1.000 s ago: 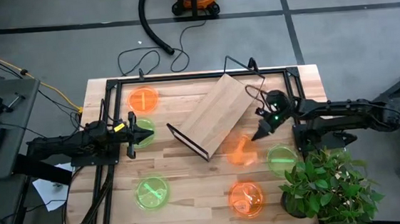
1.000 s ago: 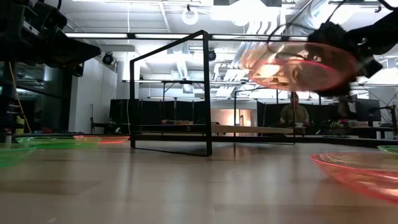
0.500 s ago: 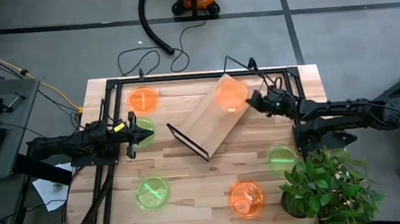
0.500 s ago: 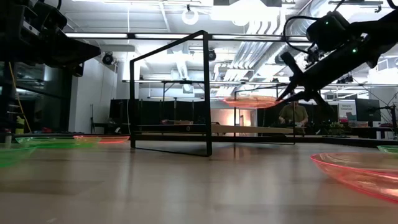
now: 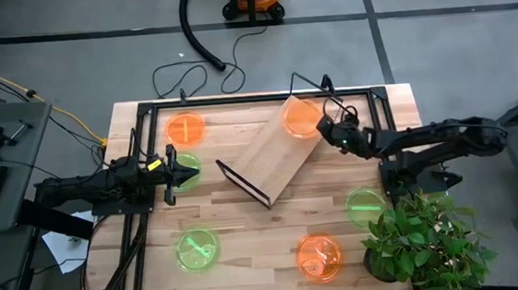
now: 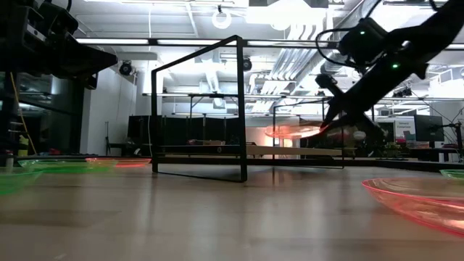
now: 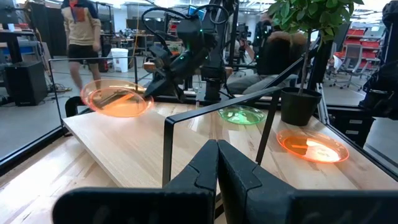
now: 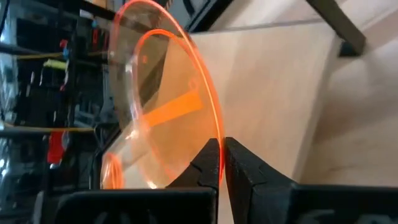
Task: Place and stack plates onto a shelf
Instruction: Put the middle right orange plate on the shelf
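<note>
An orange plate hangs just above the far right end of the light-wood shelf, held by my right gripper, which is shut on it. The low view shows this plate nearly level, a little over the shelf board. My left gripper waits shut at the table's left, above a green plate. On the tabletop lie another orange plate, a green plate, an orange plate and a green plate. My right gripper pinches the orange plate's rim between its two fingers, on the side of the plate toward the table's right. The fingers come slanting down from the right. The plate is lifted clear, roughly level, just above the shelf board.
The shelf's black wire frame stands up at its near left end. A potted plant fills the near right corner beside my right arm. A black metal frame runs round the table's edges. People show in the room beyond.
My right gripper has carried the orange plate from over the table near the shelf's right side, toward the far edge, over the shelf's far right end. The plate went from tilted to nearly level, then came down closer to the board.
</note>
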